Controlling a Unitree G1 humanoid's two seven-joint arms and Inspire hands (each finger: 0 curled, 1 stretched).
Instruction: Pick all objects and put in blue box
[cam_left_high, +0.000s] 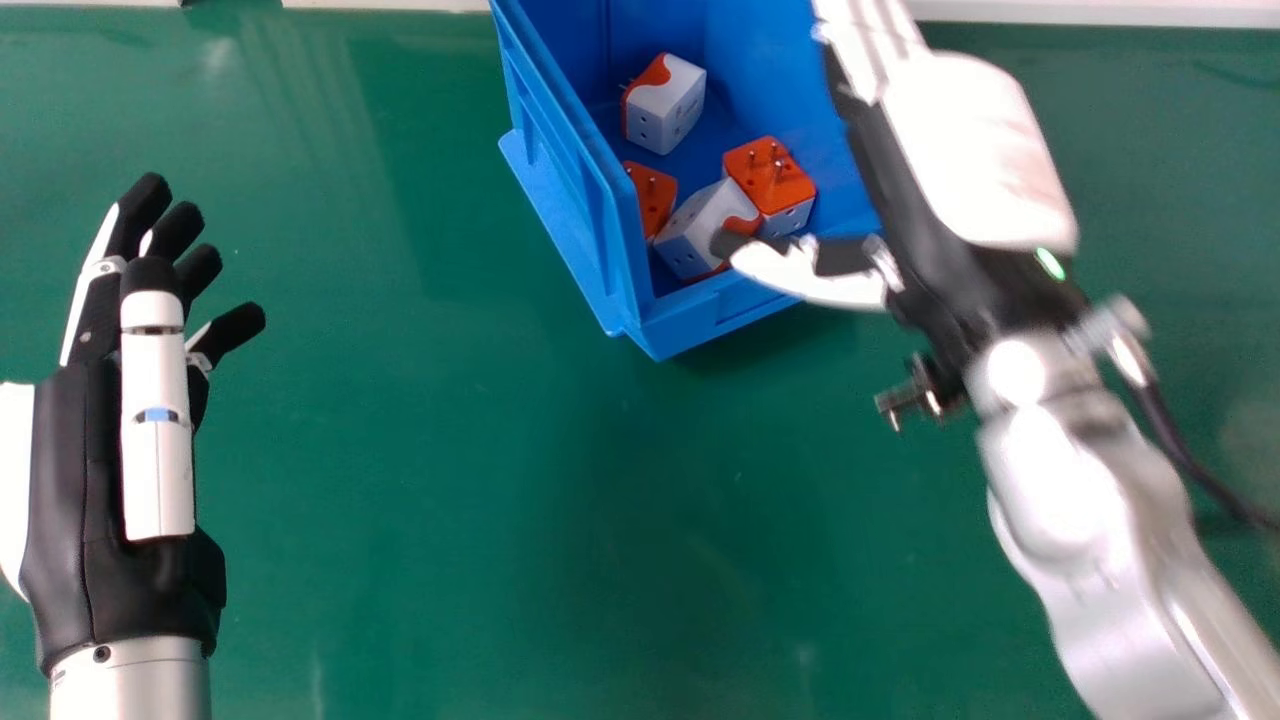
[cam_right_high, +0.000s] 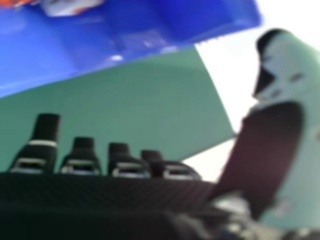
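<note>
The main risk is the right hand (cam_left_high: 985, 150) clipping the blue box (cam_left_high: 570, 170); it sits over the box's right side with its thumb (cam_left_high: 820, 280) across the near rim, so a low or sideways exit could catch the wall and drag or tip the box on the smooth surface (cam_left_high: 450, 500); whether thumb and rim touch, I can't tell. A dipping thumb might also nudge the plugs below — their pins could hook on it.

The box stands upright, open at the top, with four plug adapters visible inside: one (cam_left_high: 665, 105) alone toward the back, three (cam_left_high: 652, 200) (cam_left_high: 705, 230) (cam_left_high: 772, 185) bunched by the near wall, one with pins up. The right hand's fingers are extended, holding nothing; the left hand (cam_left_high: 75, 500), well left of the box, is also open and empty.
</note>
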